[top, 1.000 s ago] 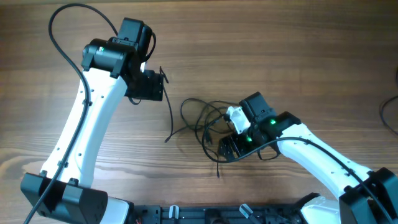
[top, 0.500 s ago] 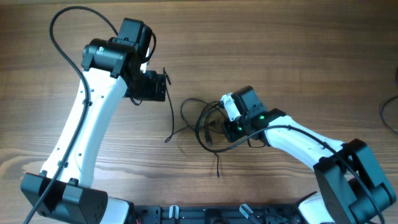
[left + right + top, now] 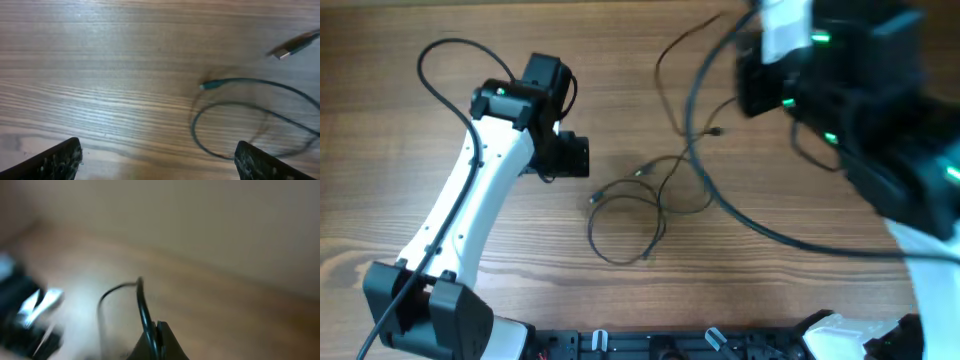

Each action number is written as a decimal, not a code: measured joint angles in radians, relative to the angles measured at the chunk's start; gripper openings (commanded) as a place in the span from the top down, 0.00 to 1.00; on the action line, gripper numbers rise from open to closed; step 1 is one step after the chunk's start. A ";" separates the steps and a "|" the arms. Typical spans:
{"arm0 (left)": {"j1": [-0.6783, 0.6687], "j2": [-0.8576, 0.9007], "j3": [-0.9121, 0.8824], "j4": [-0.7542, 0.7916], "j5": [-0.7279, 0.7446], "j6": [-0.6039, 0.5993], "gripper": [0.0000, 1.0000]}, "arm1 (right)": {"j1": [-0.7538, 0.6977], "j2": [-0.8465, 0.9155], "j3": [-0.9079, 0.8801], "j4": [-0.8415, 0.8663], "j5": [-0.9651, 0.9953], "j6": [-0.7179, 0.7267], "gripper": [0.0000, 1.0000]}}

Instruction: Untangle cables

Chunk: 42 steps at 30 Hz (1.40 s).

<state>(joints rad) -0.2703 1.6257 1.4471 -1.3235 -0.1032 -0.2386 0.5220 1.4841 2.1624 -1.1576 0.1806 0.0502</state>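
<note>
The thin black cables (image 3: 658,200) lie mostly on the brown wood-grain table (image 3: 740,300), just to the right of the left gripper (image 3: 582,157). They form one loose loop and a few crossing strands.

From the left wrist camera, the left gripper (image 3: 160,160) has its two black fingers spread wide, one fingertip (image 3: 57,160) at each lower corner of the view. There is only bare wood between them, and they hold and touch nothing. The loop of cable (image 3: 194,131) rests on the table ahead of that gripper, nearer its right fingertip (image 3: 260,162). A strand ending in a small greenish tip (image 3: 207,86) lies just past the loop. A small silver plug (image 3: 286,51) sits further out to the right, blurred.

Well to the right of the left gripper and far above the table, the white-and-black right arm (image 3: 880,130) fills the upper corner of the overhead view. It is too close to the camera to be sharp. Thin strands rise from the table towards it.

The right wrist view is badly smeared. Even so, the right gripper (image 3: 156,340) shows its fingers pressed together into a dark wedge. A single black cord (image 3: 142,305) is pinched between them and curves up and over out of the tips. Where on that cord the grip sits I cannot tell.
</note>
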 measured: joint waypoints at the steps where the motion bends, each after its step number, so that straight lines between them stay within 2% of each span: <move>1: 0.000 0.000 -0.019 0.017 0.000 0.000 0.00 | -0.004 -0.003 0.047 -0.001 0.074 -0.012 0.96; 5: 0.000 -0.001 -0.128 0.089 0.000 -0.001 0.00 | -0.136 -0.010 0.126 0.040 0.275 -0.101 0.96; 8: 0.000 0.000 -0.159 0.106 0.000 -0.001 0.00 | -0.391 0.016 0.126 0.048 0.239 -0.124 0.96; 11: 0.000 0.000 -0.162 0.111 0.000 -0.003 0.00 | -0.676 0.048 0.125 0.090 0.028 -0.020 0.96; 14: 0.000 0.000 -0.162 0.113 0.000 -0.004 0.00 | -0.916 0.061 0.125 0.156 -0.306 0.135 0.96; 17: 0.000 0.000 -0.163 0.115 0.004 -0.004 0.00 | -0.997 0.061 0.125 0.207 -0.489 0.202 0.96; 19: 0.000 0.000 -0.163 0.116 0.021 -0.004 0.00 | -1.030 0.061 0.125 0.209 -0.533 0.222 0.96; 22: 0.000 0.000 -0.163 0.131 0.055 -0.004 0.02 | -1.042 0.061 0.125 0.213 -0.665 0.268 0.96; 24: 0.001 0.000 -0.163 0.140 0.173 0.037 0.00 | -1.027 0.061 0.125 0.217 -0.797 0.306 0.96; 27: -0.024 0.000 -0.164 0.104 0.548 0.319 0.00 | -0.956 0.061 0.125 0.247 -0.949 0.348 0.96; 29: -0.082 0.000 -0.165 0.135 0.695 0.468 0.00 | -0.898 0.061 0.125 0.246 -0.999 0.358 0.96; 30: -0.112 0.000 -0.167 0.175 0.715 0.509 0.01 | -0.872 0.061 0.125 0.242 -1.019 0.361 0.96; 32: -0.172 0.000 -0.169 0.302 0.676 0.557 0.02 | -0.821 0.061 0.125 0.210 -1.057 0.366 0.96; 35: -0.240 0.016 -0.174 0.542 0.535 0.591 0.02 | -0.757 0.061 0.126 0.134 -1.080 0.364 0.96; 38: -0.255 0.070 -0.177 0.774 0.439 0.604 0.00 | -0.713 0.061 0.126 0.072 -1.090 0.353 0.96; 40: -0.254 0.108 -0.175 0.871 0.425 0.608 0.00 | -0.684 0.061 0.125 0.047 -1.090 0.338 0.96; 42: -0.254 0.169 -0.175 0.892 0.435 0.612 0.00 | -0.650 0.061 0.125 0.043 -1.091 0.322 0.96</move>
<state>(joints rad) -0.5247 1.7950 1.2720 -0.4320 0.3313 0.3729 -0.1284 1.5455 2.2875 -1.1145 -0.9100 0.3717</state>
